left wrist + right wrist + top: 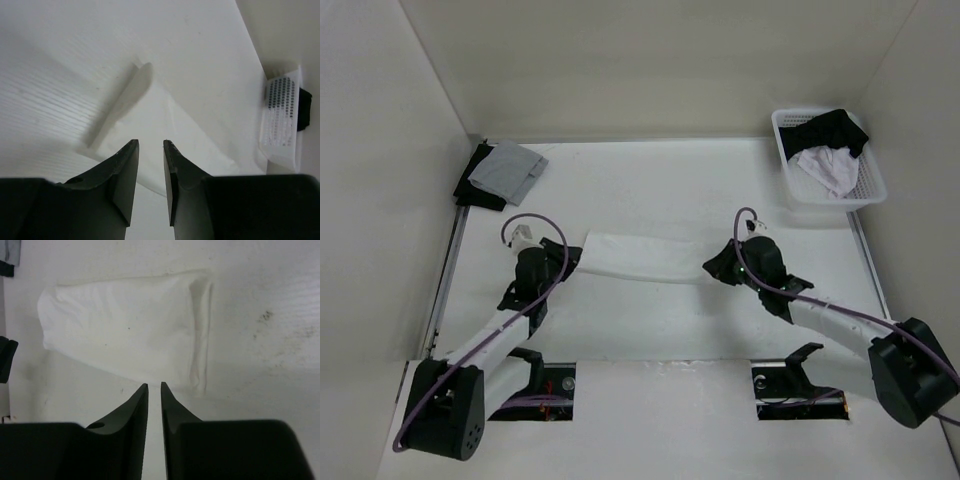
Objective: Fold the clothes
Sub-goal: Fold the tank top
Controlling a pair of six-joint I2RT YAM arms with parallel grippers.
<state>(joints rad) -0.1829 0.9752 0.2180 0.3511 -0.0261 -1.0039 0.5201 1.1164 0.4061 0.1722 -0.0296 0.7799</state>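
White walls (650, 70) are boxing in a white table (650, 330) on three sides, and the light is falling flat and even. In the far-left corner a grey folded cloth (512, 168) is lying on a black piece (470, 188), both close to the wall.

The left gripper (572, 256) is hovering at the left end of the clothes (640, 258), its jaws standing a little apart with nothing between them. In the left wrist view the white fabric is lying below the fingertips; I cannot tell whether they are touching it.

The clothes are lying flat as a long folded band across the middle of the table, running between the two grippers and well apart from the grey cloth and the basket.

The right gripper (718, 268) is sitting at the band's right end, jaws showing a narrow gap and pinching nothing. The right wrist view is showing the fabric just beyond the tips, with a raised crease along one side.

In the far-right corner a white perforated basket (868, 190) is holding a black garment (835, 128) and another white cloth (828, 170).
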